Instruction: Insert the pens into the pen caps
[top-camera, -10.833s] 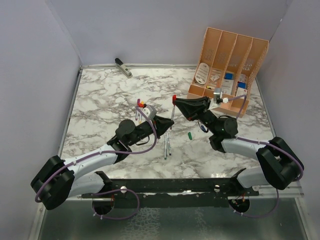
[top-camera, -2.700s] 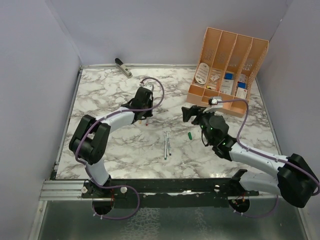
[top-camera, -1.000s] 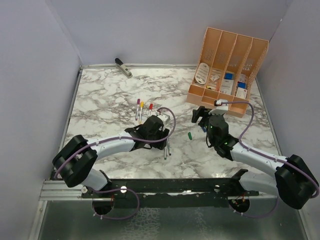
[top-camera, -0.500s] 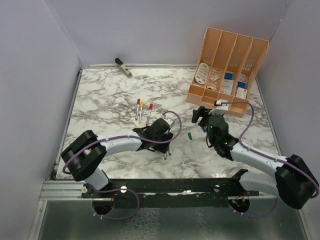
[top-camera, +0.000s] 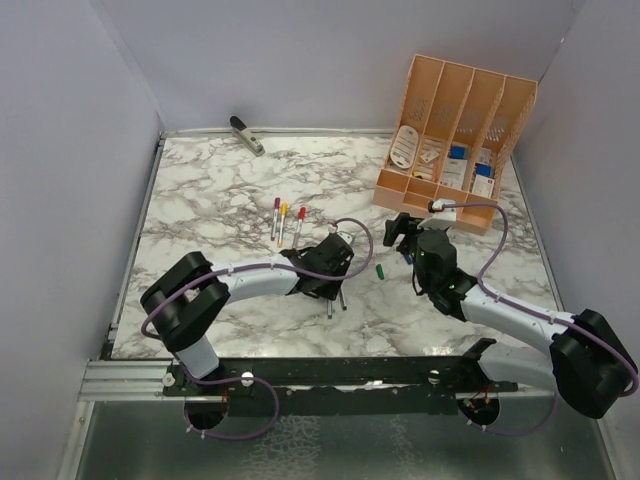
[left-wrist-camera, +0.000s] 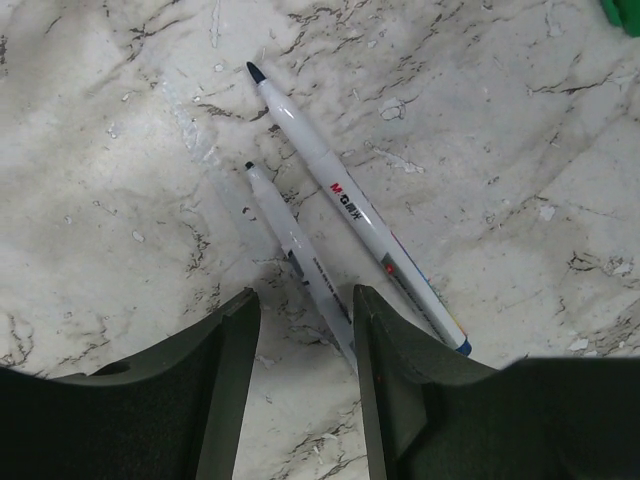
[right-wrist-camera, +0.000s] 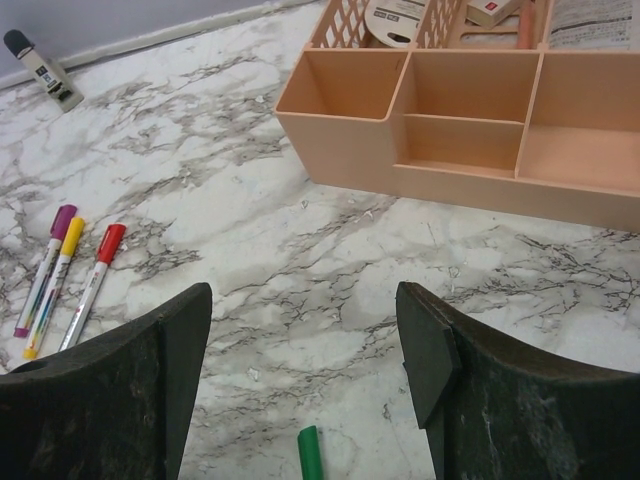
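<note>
since the left end effector (left-wrist-camera: 303, 305) hangs open right over the shorter uncapped pen (left-wrist-camera: 285, 225), whose long axis slants away between its fingers, it's the obvious pick for the grab.

White tabletop (top-camera: 200, 230) of grey-veined marble pattern, closed in at left, back and right by plain pale lavender walls (top-camera: 300, 60). Peach perforated plastic desk organiser (top-camera: 425, 90) standing at far right. Soft, even light.
</note>
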